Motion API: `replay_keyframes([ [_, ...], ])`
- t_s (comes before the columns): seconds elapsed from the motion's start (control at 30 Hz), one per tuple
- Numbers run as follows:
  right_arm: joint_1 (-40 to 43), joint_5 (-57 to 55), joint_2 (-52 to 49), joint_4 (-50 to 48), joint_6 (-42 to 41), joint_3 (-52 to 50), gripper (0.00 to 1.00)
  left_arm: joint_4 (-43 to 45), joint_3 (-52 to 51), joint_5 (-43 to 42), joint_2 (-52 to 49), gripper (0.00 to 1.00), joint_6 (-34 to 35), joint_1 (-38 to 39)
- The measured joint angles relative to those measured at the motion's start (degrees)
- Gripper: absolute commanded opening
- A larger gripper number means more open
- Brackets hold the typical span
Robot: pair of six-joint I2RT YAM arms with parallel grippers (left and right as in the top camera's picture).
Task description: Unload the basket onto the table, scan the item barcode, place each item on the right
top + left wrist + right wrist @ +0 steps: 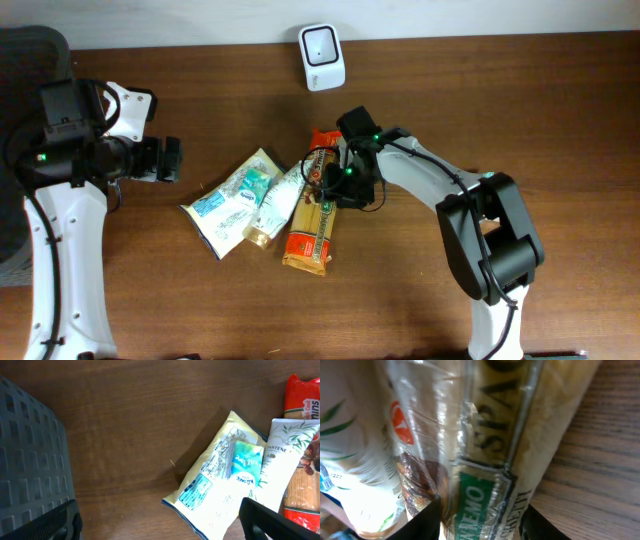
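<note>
A: How is the right claw (338, 183) set?

B: It is lowered onto the upper half of the spaghetti pack (310, 222), at the pack's right edge. In the right wrist view a dark finger (427, 520) is seen on each side of the clear wrapper, and the gap between the two is filled by the pack. Whether the pack is actually clamped cannot be told.

A: And the arm behind it?

B: The right arm (490, 235) is raised from its base at the near right of the table (200, 310) and bent at the elbow. The forearm is angled leftward and away to reach the pack.

A: Where is the pack placed?

B: It is laid flat near the middle of the table, with its red end turned toward the far edge. A white Pantene tube (283, 200) is laid against its left side. A pale pouch (228, 203) is found just left of the tube, touching it, with a teal sachet (255, 185) lying on it.

A: And the scanner?

B: A white scanner (322, 57) is stood at the far edge, beyond the pack's red end and well apart from it.

A: The left claw (172, 160)?

B: It is held wide open with nothing between its fingers. It is kept at the left side, aimed toward the pouch and apart from it.
</note>
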State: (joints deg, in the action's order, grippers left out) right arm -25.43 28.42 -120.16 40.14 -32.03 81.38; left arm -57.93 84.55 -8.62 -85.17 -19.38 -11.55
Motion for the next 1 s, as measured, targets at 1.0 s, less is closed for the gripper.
replay_keyframes([
  [1.0,-2.47,-46.66,1.73,42.14,6.49,14.95,0.04,-0.07,0.0,0.02,0.0,0.99,0.0,0.0],
])
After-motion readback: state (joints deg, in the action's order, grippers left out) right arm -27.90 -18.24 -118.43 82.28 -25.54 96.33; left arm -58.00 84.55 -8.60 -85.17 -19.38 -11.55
